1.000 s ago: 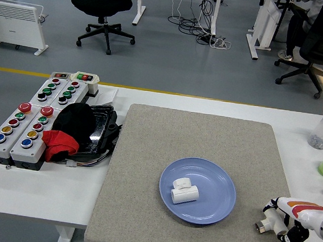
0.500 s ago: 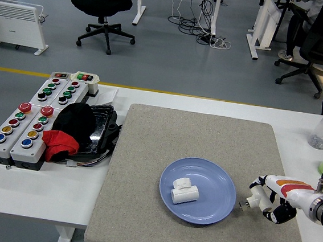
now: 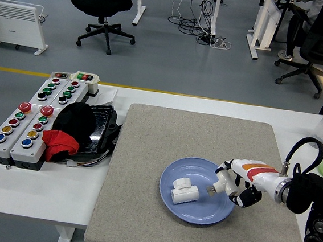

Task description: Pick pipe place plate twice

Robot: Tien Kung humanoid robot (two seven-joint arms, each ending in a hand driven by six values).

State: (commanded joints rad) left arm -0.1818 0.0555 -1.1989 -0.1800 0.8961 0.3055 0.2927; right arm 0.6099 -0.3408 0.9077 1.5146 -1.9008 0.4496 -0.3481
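Grey push-button boxes sit at the table's left edge. On the blue plate lies a white pipe tee fitting; just right of it, over the plate, the right hand grasps a second white pipe fitting.

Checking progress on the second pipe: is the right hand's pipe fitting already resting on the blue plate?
No, the right hand holds the second pipe fitting above the blue plate, where only one white pipe fitting lies.

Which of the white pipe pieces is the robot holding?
The small one in the right hand above the blue plate; the other pipe fitting lies on it.
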